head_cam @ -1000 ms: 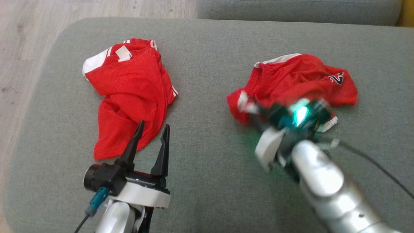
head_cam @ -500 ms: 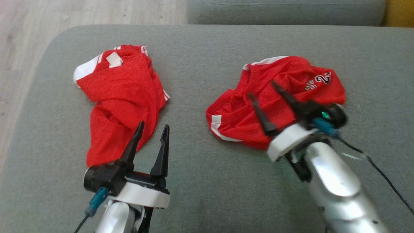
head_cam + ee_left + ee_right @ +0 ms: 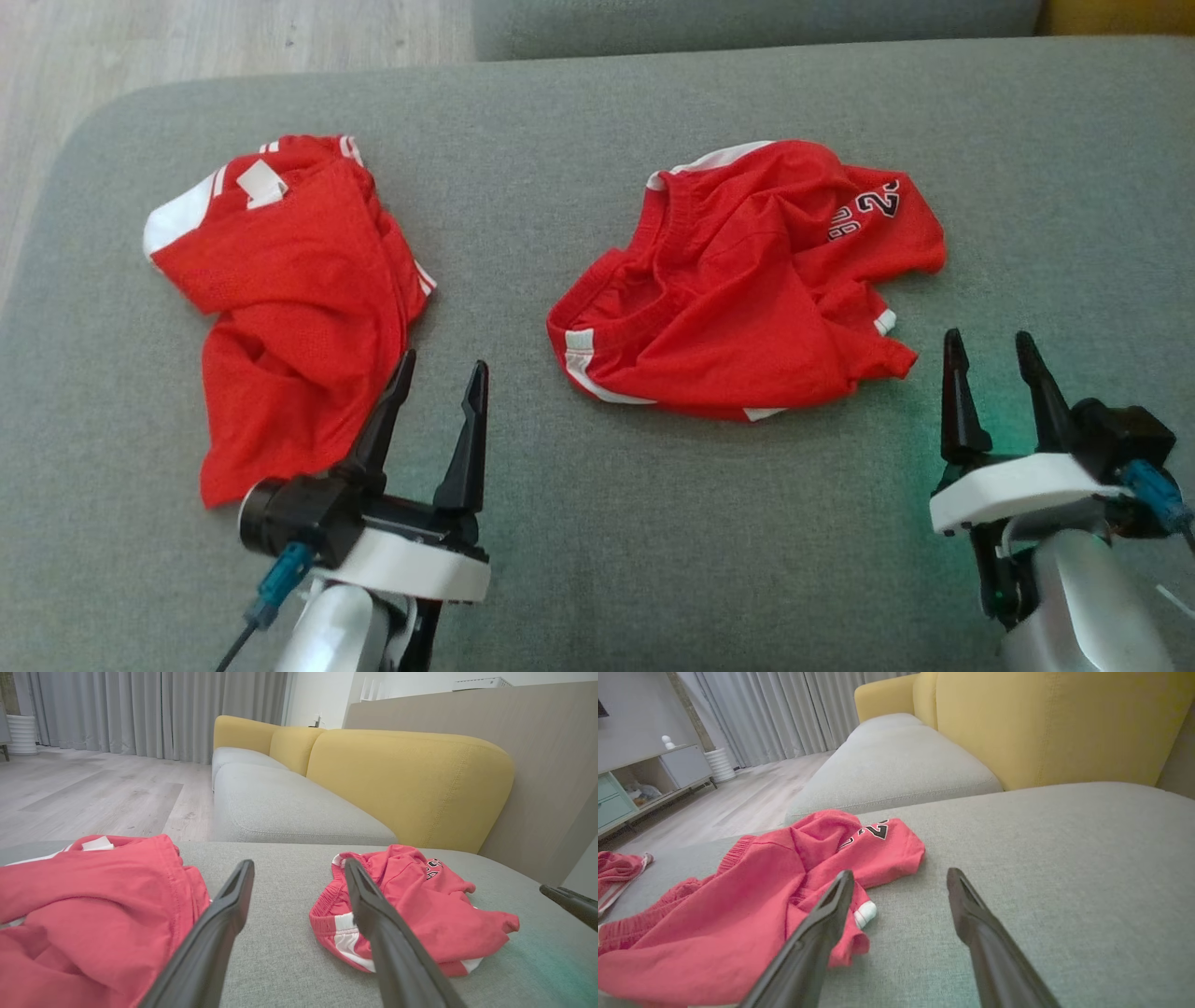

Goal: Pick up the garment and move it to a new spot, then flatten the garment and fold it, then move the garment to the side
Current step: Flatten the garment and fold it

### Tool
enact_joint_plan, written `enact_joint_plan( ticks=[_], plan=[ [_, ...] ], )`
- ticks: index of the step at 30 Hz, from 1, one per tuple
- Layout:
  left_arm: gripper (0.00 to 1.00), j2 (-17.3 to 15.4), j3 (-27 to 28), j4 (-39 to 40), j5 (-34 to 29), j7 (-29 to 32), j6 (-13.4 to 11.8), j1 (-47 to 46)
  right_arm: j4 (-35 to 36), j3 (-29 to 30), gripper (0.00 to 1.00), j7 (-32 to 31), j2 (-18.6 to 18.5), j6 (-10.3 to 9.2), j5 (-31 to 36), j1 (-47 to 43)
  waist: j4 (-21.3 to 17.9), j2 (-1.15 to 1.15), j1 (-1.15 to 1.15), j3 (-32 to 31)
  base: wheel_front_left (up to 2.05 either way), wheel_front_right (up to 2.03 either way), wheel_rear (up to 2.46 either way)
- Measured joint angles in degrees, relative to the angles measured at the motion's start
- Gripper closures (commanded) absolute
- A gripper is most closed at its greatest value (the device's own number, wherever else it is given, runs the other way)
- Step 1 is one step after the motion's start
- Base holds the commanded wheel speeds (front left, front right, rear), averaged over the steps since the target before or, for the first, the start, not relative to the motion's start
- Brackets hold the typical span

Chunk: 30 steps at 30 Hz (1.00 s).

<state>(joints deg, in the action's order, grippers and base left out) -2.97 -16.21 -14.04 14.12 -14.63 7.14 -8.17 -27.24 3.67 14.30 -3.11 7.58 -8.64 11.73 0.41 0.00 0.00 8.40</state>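
Head view: shows the numbered garment [image 3: 738,308] crumpled on the grey cushion [image 3: 579,560], right of centre and well apart from a second red garment [image 3: 289,299] at the left. Places the left gripper [image 3: 443,362], jaws apart and empty, just beside that second garment's lower edge. Places the right gripper [image 3: 988,338], jaws apart and empty, near the numbered garment's lower right corner, not touching it. Points to flattening as the step in hand, judging by the bunched folds. Left wrist view: looks along the spread left fingers [image 3: 201,947] toward the white-striped hem [image 3: 343,933] of the numbered garment, bare cushion in between. Catches a dark fingertip [image 3: 567,901] of the right gripper at the right edge. Right wrist view: frames the loose trimmed corner [image 3: 865,912] just beside the finger on that view's left [image 3: 810,938], with the printed number [image 3: 873,831] farther off. To flatten well: take two separated edges, one per gripper, probably the white-striped hem on the left and the loose trimmed corner on the right. Pinch a single layer, not the bunch. Lift only slightly, then draw outward until taut, and lay down before letting go. Beware of dragging the whole heap across the cushion, and of snagging the second red garment with the left arm.
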Motion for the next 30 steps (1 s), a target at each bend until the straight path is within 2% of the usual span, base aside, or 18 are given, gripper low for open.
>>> enact_joint_plan(
  ticks=[3, 8, 11, 15, 19, 27, 28, 29, 30],
  plan=[
    [0.0, 0.0, -0.1, 0.0, 0.0, 0.0, 0.0, -0.1, -1.8, 1.2, 0.0, -0.6, 0.4, 0.0, 0.8, 1.0, 0.0, 0.0, 0.01, 0.6, 0.0, 0.0, 0.0],
    [0.0, 0.0, -0.5, -0.4, 0.0, 0.0, 0.0, -0.5, -6.7, 3.2, 0.0, -5.6, 0.4, 0.0, 4.9, 5.2, 1.3, 0.0, 0.01, 1.2, 0.0, 0.0, 0.0],
    [0.0, 0.0, -0.6, -0.5, 0.0, 0.0, 0.0, -1.0, -9.0, 2.5, 0.0, -8.1, 0.4, 0.0, 5.0, 7.4, 2.5, 0.0, 0.01, 1.4, 0.0, 0.0, 0.0],
    [0.0, 0.0, -0.6, -0.7, 0.0, 0.0, 0.0, -1.0, -11.4, 1.2, 0.0, -8.9, 0.4, 0.0, 3.6, 7.9, 3.5, 0.0, 0.01, 1.8, 0.0, 0.0, 0.0],
    [0.0, 0.0, -0.6, -0.7, 0.0, 0.0, 0.0, -1.0, -14.7, 2.8, 0.0, -8.5, 0.3, 0.0, 4.0, 8.5, 3.9, 0.0, 0.01, 2.3, 0.0, 0.0, 0.0],
    [0.0, 0.0, -0.9, -0.8, 0.0, 0.0, 0.0, -1.0, -22.2, 1.0, 0.0, -8.2, 0.3, 0.0, 4.2, 15.7, 4.1, 0.0, 0.01, 2.8, 0.0, 0.0, 0.0],
    [0.0, 0.0, -0.9, -0.9, 0.0, 0.0, 0.0, -1.0, -23.1, 0.7, 0.64, -8.2, 0.3, 0.0, 4.2, 16.1, 4.1, 0.0, 0.01, 2.8, 0.0, 0.0, 0.0],
    [0.0, 0.0, -0.9, -1.0, 0.0, 0.0, 0.0, -1.0, -23.8, 0.7, 1.0, -8.2, 0.3, 0.0, 4.3, 16.4, 4.1, 0.0, 0.01, 2.8, 0.0, 0.0, 0.0],
    [0.0, 0.0, -0.9, -1.1, 0.0, 0.0, 0.0, -1.1, -24.2, 0.8, 1.0, -8.1, 0.3, 0.0, 4.7, 16.5, 4.1, 0.0, 0.01, 2.8, 0.0, 0.0, 0.0]
  ],
)
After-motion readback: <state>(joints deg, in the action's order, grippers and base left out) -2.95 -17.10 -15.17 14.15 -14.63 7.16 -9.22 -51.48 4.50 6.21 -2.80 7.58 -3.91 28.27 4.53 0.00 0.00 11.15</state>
